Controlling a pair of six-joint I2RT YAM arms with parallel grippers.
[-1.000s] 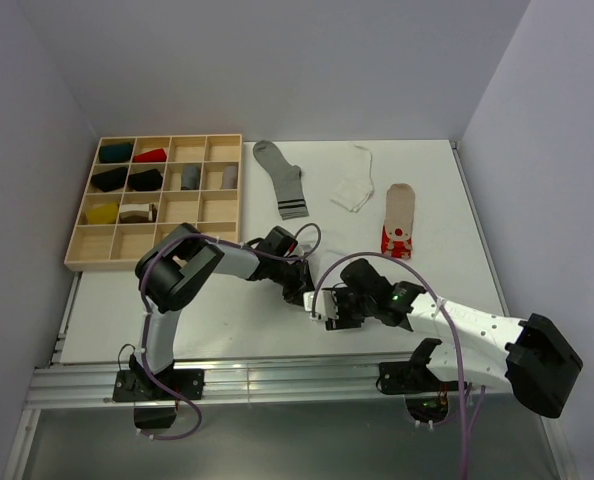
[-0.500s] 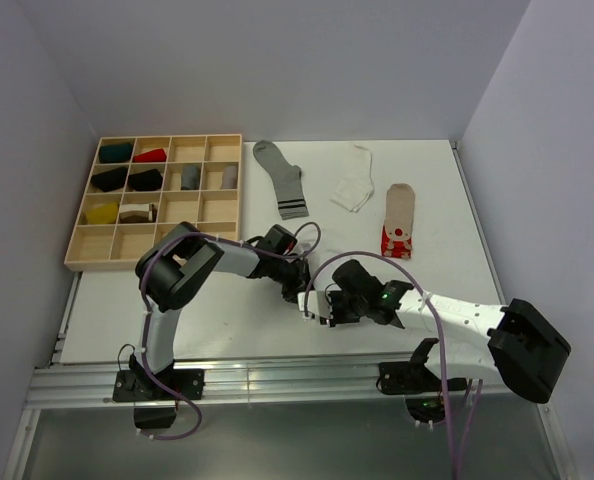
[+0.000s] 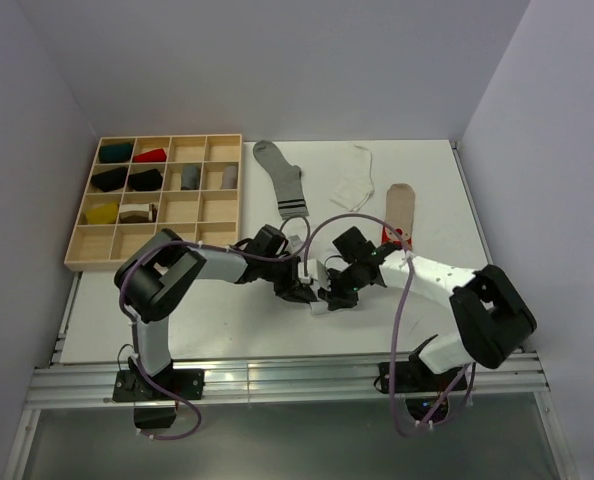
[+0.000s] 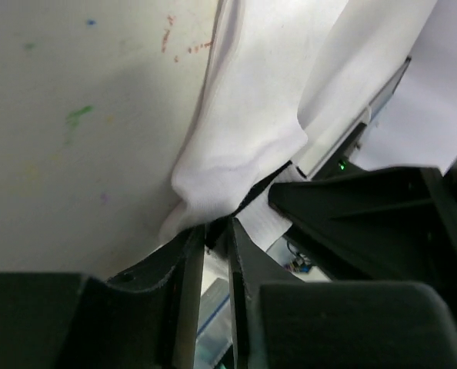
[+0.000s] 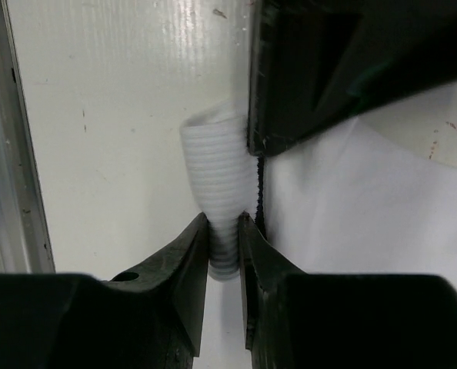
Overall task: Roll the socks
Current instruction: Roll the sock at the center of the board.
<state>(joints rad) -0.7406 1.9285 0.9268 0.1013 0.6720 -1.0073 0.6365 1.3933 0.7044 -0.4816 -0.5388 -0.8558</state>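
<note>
**Item 1. Ribbed white sock** [image 5: 217, 165]. It lies on the white worktop [image 3: 177, 310], at the near middle, between the two arms. In the right wrist view its ribbed cuff stands up in a narrow fold. In the left wrist view the smooth body of the sock is bunched into a lump.

**Item 2. Right end effector** [image 5: 224, 223]. It is clenched on the ribbed cuff, which fills the slot between its two fingers. From above it sits at the near middle of the worktop, facing the left arm.

**Item 3. Left end effector** [image 4: 215, 228]. Its fingers stand a narrow slit apart, with the bunched fabric right at their tips. Whether they pinch the sock cannot be told. Its black body touches the cuff fold from the other side in the right wrist view.

**Item 4. Grey sock** [image 3: 282, 180]. Long, with black stripes at its near end. It lies flat at the far middle of the worktop, just beside the tray.

**Item 5. Short white sock** [image 3: 352, 185]. It lies flat, to the right of the grey one and apart from it.

**Item 6. Beige sock** [image 3: 401, 205]. It lies on the far right, and its red patterned end is partly hidden behind the right arm.

**Item 7. Wooden tray** [image 3: 217, 208]. A grid of compartments at the far left. Rolled bundles [image 3: 150, 155] in green, red, black, grey, yellow and brown fill several of the left and upper cells.
</note>
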